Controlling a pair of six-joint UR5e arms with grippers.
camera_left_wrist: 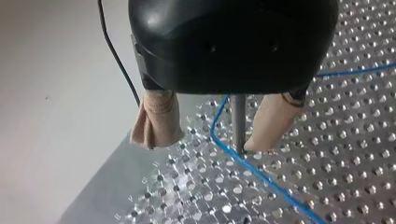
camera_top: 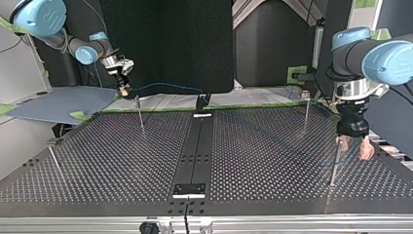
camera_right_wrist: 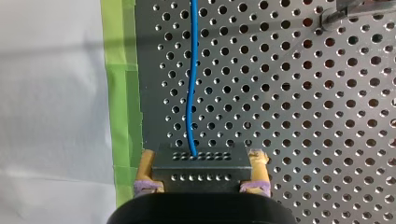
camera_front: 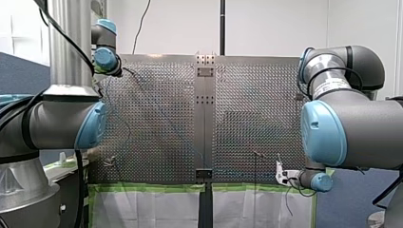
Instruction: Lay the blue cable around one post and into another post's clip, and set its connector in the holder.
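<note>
Left claw (camera_left_wrist: pixel 201 143): you see its 2 beige pads (camera_left_wrist: pixel 156 119) apart, straddling 1 post (camera_left_wrist: pixel 239 123) that stands on the perforated counter (camera_left_wrist: pixel 327 177). The blue cable (camera_left_wrist: pixel 243 163) bends around that post near its base and passes between the pads. Right claw (camera_right_wrist: pixel 201 157): well apart from the post, by the green tape (camera_right_wrist: pixel 119 93) at the counter's edge. Its yellow pads (camera_right_wrist: pixel 147 168) are clamped on the black connector (camera_right_wrist: pixel 201 169). The cable leaves the connector's face and runs ahead over the counter.
</note>
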